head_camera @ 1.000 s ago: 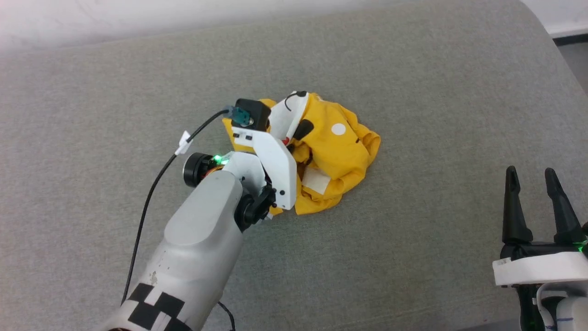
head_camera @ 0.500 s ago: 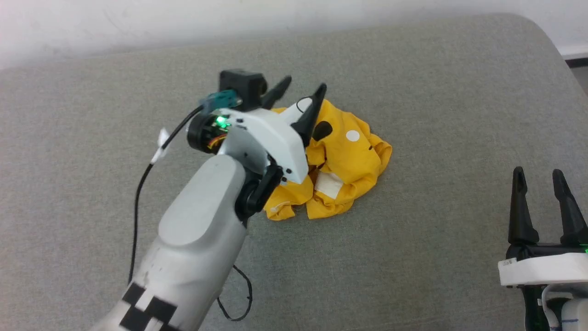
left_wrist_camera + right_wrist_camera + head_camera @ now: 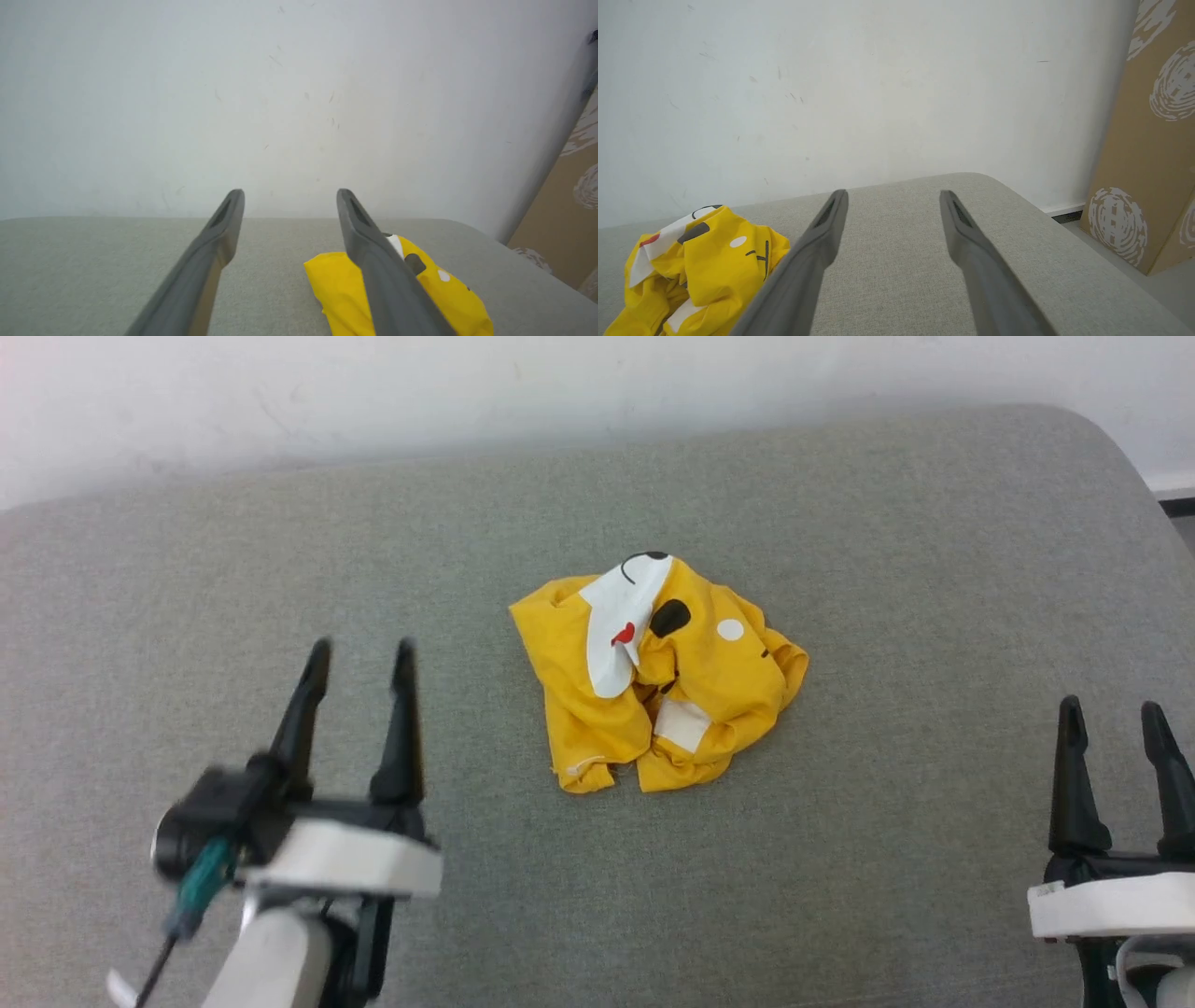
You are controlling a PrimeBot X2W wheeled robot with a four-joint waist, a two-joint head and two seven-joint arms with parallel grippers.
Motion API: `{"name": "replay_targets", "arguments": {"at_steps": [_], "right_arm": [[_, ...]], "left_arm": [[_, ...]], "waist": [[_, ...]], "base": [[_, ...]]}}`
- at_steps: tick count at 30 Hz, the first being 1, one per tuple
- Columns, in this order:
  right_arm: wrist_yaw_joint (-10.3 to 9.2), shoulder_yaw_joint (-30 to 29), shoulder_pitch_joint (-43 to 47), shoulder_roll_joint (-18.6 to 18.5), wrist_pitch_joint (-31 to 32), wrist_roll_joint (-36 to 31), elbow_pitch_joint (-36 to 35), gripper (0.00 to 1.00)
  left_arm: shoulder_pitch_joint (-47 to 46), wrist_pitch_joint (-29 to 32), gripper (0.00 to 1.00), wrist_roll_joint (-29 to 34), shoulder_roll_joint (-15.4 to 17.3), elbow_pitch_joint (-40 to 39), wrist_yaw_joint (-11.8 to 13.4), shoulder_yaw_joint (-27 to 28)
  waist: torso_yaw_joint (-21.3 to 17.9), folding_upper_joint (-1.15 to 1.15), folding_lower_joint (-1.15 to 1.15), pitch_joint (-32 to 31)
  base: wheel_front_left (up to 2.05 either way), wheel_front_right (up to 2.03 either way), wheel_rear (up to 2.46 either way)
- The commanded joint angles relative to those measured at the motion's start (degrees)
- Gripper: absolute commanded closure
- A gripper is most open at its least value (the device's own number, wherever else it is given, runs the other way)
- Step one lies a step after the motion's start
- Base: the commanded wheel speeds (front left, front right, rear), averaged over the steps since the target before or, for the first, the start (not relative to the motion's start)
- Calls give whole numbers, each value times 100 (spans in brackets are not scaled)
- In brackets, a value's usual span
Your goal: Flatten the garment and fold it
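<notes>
The garment [image 3: 658, 677], a small bright yellow T-shirt with white patches, black marks and a red spot, lies crumpled in a heap near the middle of the grey cushioned surface [image 3: 887, 569]. My left gripper [image 3: 362, 653] stands open at the lower left, well clear of the garment, with nothing between its fingers. At the lower right my right gripper [image 3: 1113, 711] is open and empty too. The left wrist view has the garment [image 3: 336, 280] partly behind my left gripper's [image 3: 290, 195] right finger. In the right wrist view the garment [image 3: 705, 266] lies left of my right gripper [image 3: 893, 195].
A white wall [image 3: 467, 392] runs along the far edge of the grey surface. The surface's rounded right corner [image 3: 1111, 448] drops off to the floor. A brown cardboard box [image 3: 1148, 140] with white swirl prints stands against the wall to the right.
My left gripper has opened, let go of the garment and pulled back to the lower left. The garment now lies free in a heap. The head camera has tilted a little.
</notes>
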Motion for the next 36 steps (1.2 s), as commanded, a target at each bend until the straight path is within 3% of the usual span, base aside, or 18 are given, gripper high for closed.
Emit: {"name": "replay_targets", "arguments": {"at_steps": [1,3,8,22,28,36], "right_arm": [[-11,-28,68,13,-26,-17,-29,0],[-11,-48,118,13,-26,-20,-20,0],[-11,-36,260,13,-26,-28,40,0],[-11,297,-46,13,57,-330,275,0],[-11,459,-920,-9,1033,-424,226,0],[-11,638,-1928,-730,2611,-11,525,0]], "left_arm": [[242,-22,0,151,-25,-151,68,95],[757,-23,0,407,-100,-359,182,290],[1566,-25,0,703,-394,-562,179,654],[1768,-25,0,1122,-916,-633,-354,1090],[1646,-26,0,1191,-1009,-589,-517,1101],[1382,-26,0,1209,-1081,-518,-679,1098]], "waist": [[29,0,1,-32],[69,0,1,-85],[214,0,1,-248],[698,0,1,-240],[812,0,1,43],[959,0,1,487]], "base": [[0,0,0],[0,0,0],[0,0,0],[0,0,0],[0,0,0],[0,0,0]]}}
